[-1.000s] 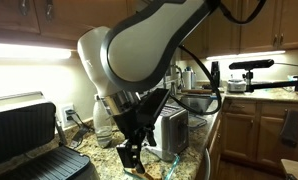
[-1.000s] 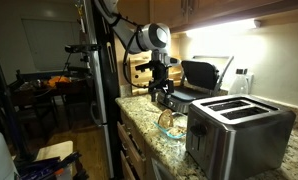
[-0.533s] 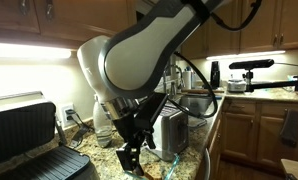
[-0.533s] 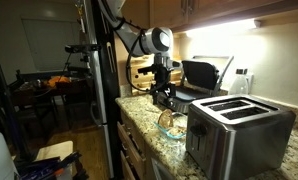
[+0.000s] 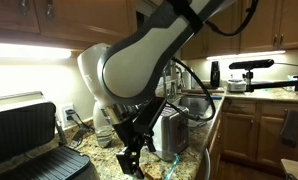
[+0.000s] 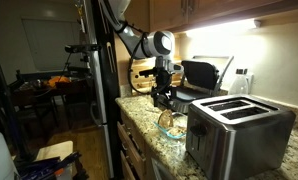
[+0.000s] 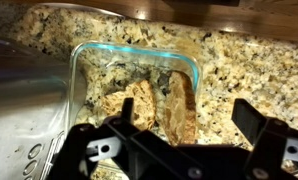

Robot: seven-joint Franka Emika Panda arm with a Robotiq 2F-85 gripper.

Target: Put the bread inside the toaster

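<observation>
In an exterior view the end effector [image 5: 129,158] hangs low over the granite tabletop [image 5: 97,166], just beside the toaster [image 5: 172,133], with a black-and-silver contact grill [image 5: 24,135] well apart at the edge of the picture; from here I cannot tell how its jaws stand. In an exterior view taken past the toaster's far end, the end effector sits above and a little behind a clear glass dish [image 6: 171,124], which stands near the toaster's end. The wrist view settles the rest: the jaws are spread wide and hold nothing, and the bread [image 7: 179,108] stands on edge inside the dish, leaning against the dish's side, apart from what looks like a second slice, with the toaster's steel flank alongside. The step in hand appears to be the reach and grasp. To do it well, the end effector should probably come straight down with one finger on each flat face of the nearer slice, clear of the glass rim. It should close gently enough not to crush the crumb and take only one slice, since catching the rim could drag or tip the dish.
</observation>
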